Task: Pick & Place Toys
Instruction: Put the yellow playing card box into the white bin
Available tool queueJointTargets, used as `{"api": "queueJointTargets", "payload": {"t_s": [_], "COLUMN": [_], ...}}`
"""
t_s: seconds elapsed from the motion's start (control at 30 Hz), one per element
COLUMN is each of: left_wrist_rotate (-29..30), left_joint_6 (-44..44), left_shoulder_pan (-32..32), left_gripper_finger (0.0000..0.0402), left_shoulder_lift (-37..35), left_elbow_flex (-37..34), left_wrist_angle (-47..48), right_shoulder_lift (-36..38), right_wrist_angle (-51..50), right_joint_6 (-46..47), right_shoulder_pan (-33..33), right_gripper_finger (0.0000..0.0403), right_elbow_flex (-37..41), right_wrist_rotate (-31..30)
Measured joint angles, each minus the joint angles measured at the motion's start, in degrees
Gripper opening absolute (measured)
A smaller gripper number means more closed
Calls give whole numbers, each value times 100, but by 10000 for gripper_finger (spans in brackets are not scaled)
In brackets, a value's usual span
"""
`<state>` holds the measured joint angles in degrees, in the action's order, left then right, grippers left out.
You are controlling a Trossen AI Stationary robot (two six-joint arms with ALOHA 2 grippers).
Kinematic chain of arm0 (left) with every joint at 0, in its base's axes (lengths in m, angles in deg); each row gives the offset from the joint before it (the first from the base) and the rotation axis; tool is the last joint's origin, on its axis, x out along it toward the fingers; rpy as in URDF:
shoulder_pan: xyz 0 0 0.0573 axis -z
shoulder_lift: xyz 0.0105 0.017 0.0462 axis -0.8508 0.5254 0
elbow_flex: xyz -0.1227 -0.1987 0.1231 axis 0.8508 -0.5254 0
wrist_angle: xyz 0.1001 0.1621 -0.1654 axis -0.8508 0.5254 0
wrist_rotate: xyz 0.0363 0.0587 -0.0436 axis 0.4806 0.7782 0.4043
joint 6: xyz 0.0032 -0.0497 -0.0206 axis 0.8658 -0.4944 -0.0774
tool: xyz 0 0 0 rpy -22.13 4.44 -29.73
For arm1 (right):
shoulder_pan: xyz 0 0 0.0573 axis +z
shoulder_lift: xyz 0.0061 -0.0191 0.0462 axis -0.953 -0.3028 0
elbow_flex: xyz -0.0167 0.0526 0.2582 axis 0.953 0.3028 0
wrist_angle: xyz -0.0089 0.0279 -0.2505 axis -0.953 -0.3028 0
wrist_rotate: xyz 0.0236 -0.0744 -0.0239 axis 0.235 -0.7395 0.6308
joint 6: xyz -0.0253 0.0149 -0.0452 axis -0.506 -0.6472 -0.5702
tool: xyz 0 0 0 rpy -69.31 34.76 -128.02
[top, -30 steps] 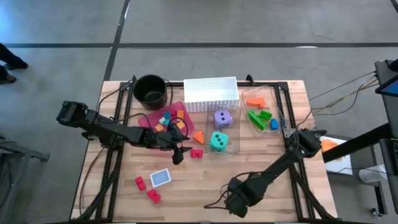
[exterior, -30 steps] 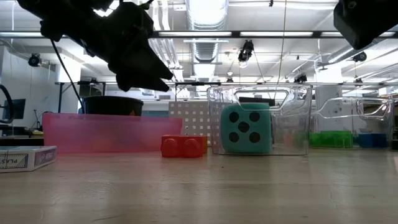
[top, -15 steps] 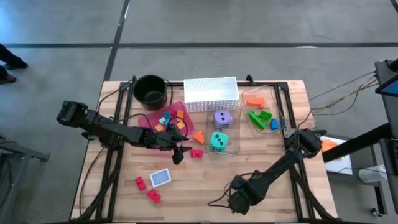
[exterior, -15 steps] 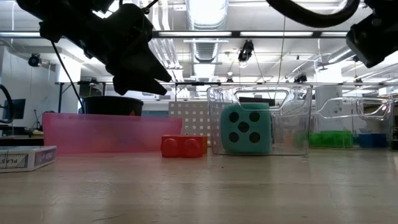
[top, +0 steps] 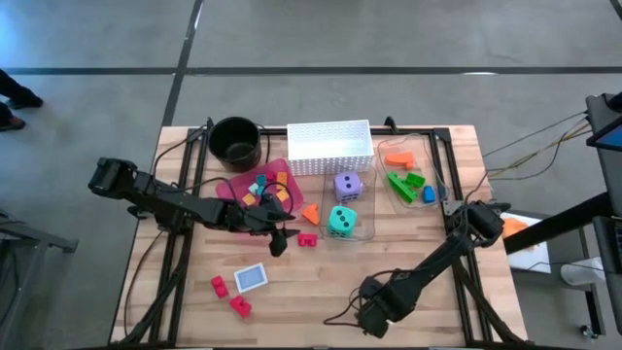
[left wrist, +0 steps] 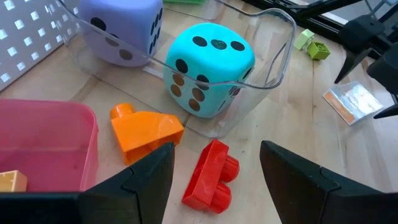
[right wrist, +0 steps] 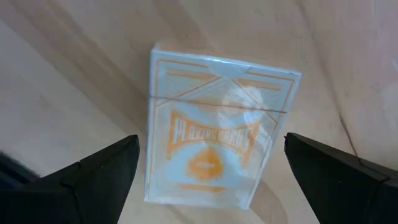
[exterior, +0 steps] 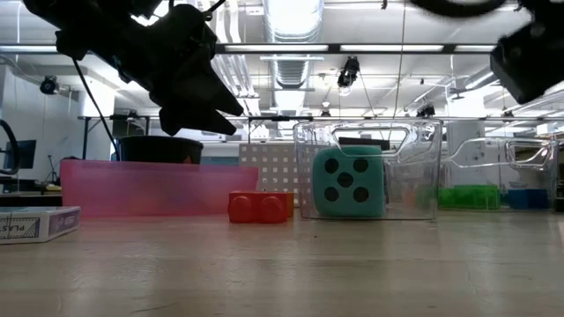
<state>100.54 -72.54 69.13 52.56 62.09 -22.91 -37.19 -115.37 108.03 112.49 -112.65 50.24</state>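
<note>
**A:** Where did we find the left end effector (top: 280, 236)?

**B:** It hung above the bench (top: 457, 146), just off the near corner of the pink tray (top: 225, 187). Its fingers (left wrist: 140, 180) stood apart with nothing between them. Through its wrist camera we saw the red brick (left wrist: 212, 177) lying on the wood right below the gap, with the orange brick (left wrist: 144, 132) just beside it, against the tray's corner.

**A:** And the dice?

**B:** Both sat in a clear bin (top: 363, 229) next to the white perforated basket (top: 329, 145): the teal die (top: 341, 221) nearer the front, the purple die (top: 347, 186) behind it. A second clear bin (top: 428, 146) further right held green, orange and blue pieces.

**A:** What of the right arm?

**B:** We saw the right end effector (right wrist: 211, 171) spread wide and empty, low at the front of the bench. Its wrist camera looked onto a boxed card deck with orange print (right wrist: 217, 146) lying flat on the wood, between the two fingers in the picture; we could not tell whether they touched it.

**A:** Anything else loose?

**B:** A blue-backed card deck (top: 251, 278) lay at the front left, beside two more red bricks (top: 219, 285) (top: 240, 307). Several small bricks lay in the pink tray, and a black pot (top: 236, 140) stood behind it
</note>
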Motion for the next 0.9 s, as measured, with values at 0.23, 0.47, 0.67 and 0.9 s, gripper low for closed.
{"api": "queueJointTargets", "payload": {"t_s": [0.23, 0.47, 0.67, 0.9], "left_wrist_rotate": [0, -2, 0, 0], "left_joint_6": [0, 0, 0, 0], "left_shoulder_pan": [0, 0, 0, 0], "left_gripper_finger": [242, 242, 242, 243], "left_shoulder_lift": [0, 0, 0, 0], "left_elbow_flex": [0, 0, 0, 0], "left_wrist_angle": [-2, 0, 0, 0], "right_shoulder_lift": [31, 50, 42, 37], "right_wrist_angle": [479, 523, 522, 523], "right_joint_6": [75, -311, -383, -492], "right_shoulder_pan": [-4, 2, 2, 2], "right_gripper_finger": [398, 398, 398, 398], "right_elbow_flex": [473, 532, 530, 532], "right_wrist_rotate": [29, -20, -24, -45]}}
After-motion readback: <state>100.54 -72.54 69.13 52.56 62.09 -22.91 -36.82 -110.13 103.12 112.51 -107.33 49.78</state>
